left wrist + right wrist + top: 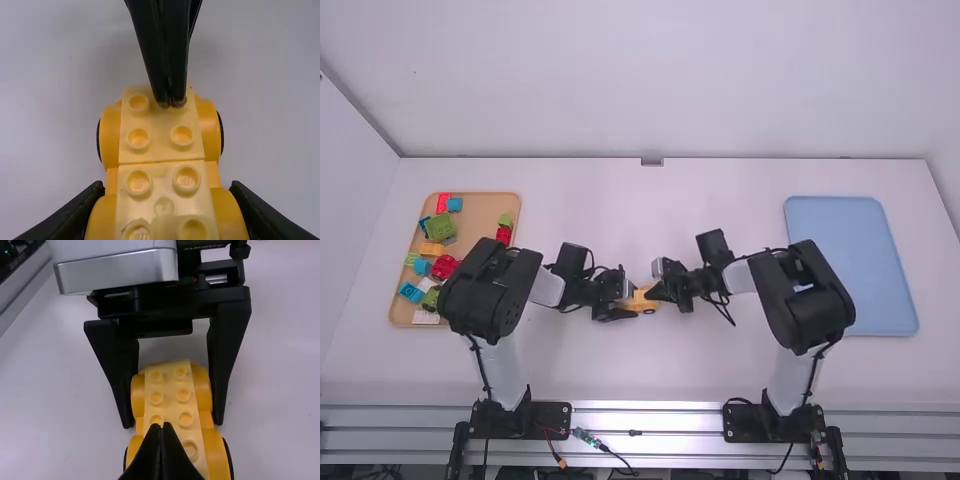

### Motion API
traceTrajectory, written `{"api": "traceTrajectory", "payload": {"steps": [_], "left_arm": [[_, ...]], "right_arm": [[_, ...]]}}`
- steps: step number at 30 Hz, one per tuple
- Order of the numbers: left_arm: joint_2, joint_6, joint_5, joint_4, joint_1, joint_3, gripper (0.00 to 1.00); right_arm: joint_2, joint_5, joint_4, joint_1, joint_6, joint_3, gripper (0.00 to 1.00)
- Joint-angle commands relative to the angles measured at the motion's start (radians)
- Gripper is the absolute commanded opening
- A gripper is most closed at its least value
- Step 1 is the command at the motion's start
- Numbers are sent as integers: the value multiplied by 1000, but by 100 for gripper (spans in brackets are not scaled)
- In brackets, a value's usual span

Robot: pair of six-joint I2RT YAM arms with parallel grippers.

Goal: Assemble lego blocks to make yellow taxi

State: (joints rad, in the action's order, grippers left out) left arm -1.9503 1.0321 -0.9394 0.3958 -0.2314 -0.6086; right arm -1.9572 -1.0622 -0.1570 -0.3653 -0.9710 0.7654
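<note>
While the left gripper point(626, 302) holds the rounded yellow plastic car base point(645, 304) between its fingers, the right gripper point(657, 291) is closed on itself, its tips at the two pale-yellow studded plastic bricks point(160, 150) set end to end on top, near the middle of the white table point(640, 365).

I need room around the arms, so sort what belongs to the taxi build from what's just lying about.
In the job:
- yellow wheeled base
- pale yellow bricks on it
- left gripper
- right gripper

Apparently lying about:
- red bricks, green bricks, blue bricks
- tan tray
- light blue tray
</note>
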Motion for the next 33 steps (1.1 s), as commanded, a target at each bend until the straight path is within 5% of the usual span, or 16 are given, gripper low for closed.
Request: {"api": "traceTrajectory", "payload": {"steps": [1,15,27,33], "left_arm": [[-7,4,14,-10,-6,-10,21],[-7,18,17,-24,-6,-20,17],[-7,15,17,26,-5,-3,17],[-7,56,77,-136,-6,-83,16]], "right_arm": [[-82,105,15,-20,2,8,0],[-146,81,27,-26,-94,-16,0],[202,16,177,48,-150,29,0],[346,151,244,92,4,41,0]]}}
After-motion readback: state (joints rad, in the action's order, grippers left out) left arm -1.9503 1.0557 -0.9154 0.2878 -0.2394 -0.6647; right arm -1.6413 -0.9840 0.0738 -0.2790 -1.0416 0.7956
